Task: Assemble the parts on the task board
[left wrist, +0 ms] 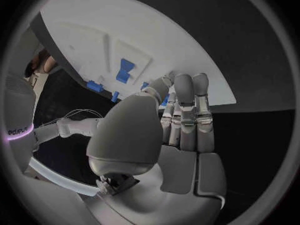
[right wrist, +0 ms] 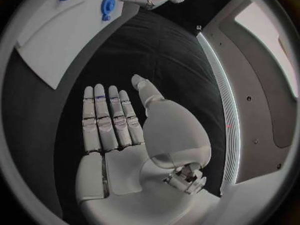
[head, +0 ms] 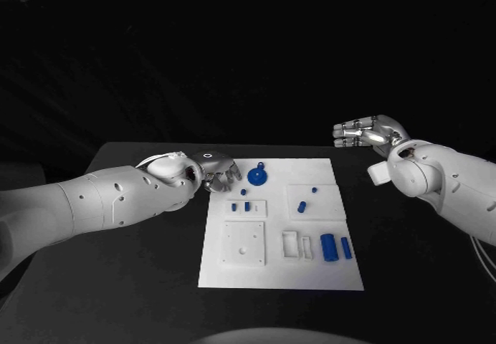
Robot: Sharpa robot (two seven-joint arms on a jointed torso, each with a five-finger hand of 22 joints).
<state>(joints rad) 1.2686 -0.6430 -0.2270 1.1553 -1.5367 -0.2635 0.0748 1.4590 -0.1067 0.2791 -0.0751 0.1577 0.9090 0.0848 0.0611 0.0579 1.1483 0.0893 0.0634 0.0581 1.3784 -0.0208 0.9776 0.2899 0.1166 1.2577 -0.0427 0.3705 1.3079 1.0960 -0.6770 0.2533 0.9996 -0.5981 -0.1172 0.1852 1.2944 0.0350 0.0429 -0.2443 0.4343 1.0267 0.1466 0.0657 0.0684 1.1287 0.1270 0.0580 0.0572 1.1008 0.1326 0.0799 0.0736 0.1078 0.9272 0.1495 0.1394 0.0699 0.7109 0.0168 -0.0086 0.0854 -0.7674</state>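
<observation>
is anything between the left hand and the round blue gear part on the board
Nothing visible: the left hand sits at the white task board's edge, with bare board between it and the round blue gear part.

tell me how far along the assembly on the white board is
Early, by the look of it. Two small blue blocks look fitted in the slotted white plate; the blue gear-shaped disc, two blue cylinders and other smaller blue pieces lie loose on the white task board. Neither hand holds anything: the left hand hovers at the board's far left corner beside the disc, and the right hand is open, off the board. Picking up and fitting the loose parts remains.
</observation>
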